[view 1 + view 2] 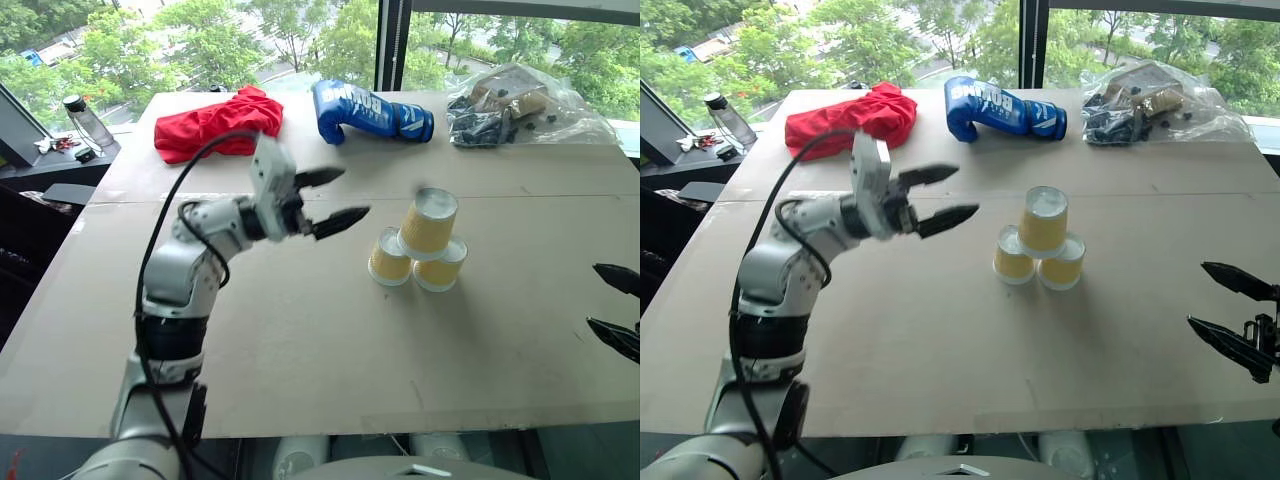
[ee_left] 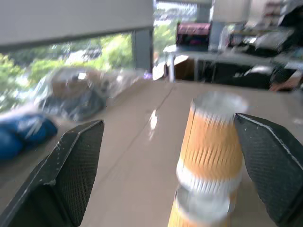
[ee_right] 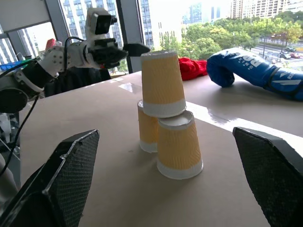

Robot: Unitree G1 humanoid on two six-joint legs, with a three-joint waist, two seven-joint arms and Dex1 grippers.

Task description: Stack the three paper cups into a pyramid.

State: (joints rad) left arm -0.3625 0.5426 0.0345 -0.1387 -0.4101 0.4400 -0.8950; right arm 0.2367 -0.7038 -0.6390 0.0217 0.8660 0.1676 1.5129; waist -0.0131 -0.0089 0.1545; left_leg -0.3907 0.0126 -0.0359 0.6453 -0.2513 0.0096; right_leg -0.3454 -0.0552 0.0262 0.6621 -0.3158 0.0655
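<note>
near the table's centre, the three paper cups (image 1: 420, 250) stand inverted as a pyramid: two base cups touching, the third bridging them. left gripper (image 1: 332, 198), jaws spread wide and empty, hangs close by at the stack's 9 o'clock; right gripper (image 1: 1230, 312), equally wide and empty, waits at its 4 o'clock. judged step: clearing off. keep the jaws wide and draw straight away, never sweeping across the upper cup
</note>
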